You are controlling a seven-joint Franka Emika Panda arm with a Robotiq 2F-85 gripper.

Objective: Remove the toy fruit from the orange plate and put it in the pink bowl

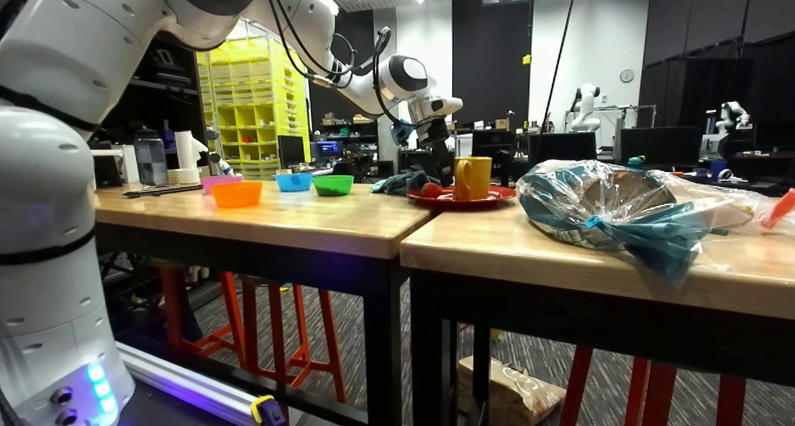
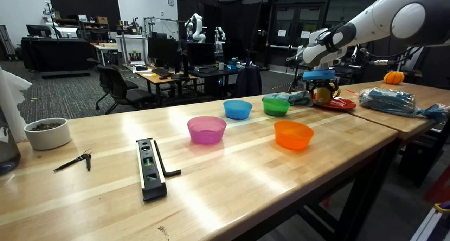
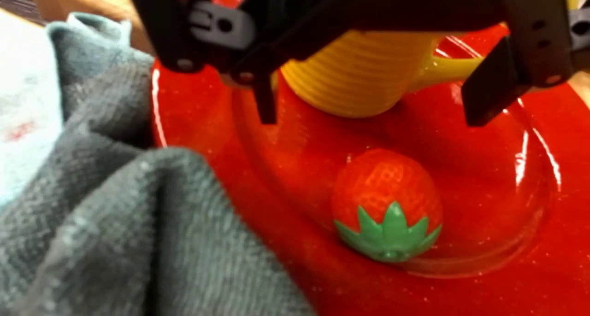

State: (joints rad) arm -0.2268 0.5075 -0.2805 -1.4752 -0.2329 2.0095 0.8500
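1. Wrist view: the upper part of the yellow mug [image 3: 364, 81] is hidden behind the gripper [image 3: 371, 119], itself cut off by the top edge.
2. The red plate [image 3: 511, 283] and grey towel [image 3: 193, 237] run off that view's edges.
3. In an exterior view, the orange bowl [image 1: 236, 195] partly hides the pink bowl [image 1: 216, 180].
4. Wall clock [image 1: 626, 76]: too small to read.

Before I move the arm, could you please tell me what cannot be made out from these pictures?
Wrist view: the upper part of the yellow mug, hidden by the gripper.
Wrist view: part of the red plate, cut off by the right and bottom edges.
In an exterior view: part of the pink bowl, hidden behind the orange bowl.
In an exterior view: the dark bits in the white bowl, too small to identify.
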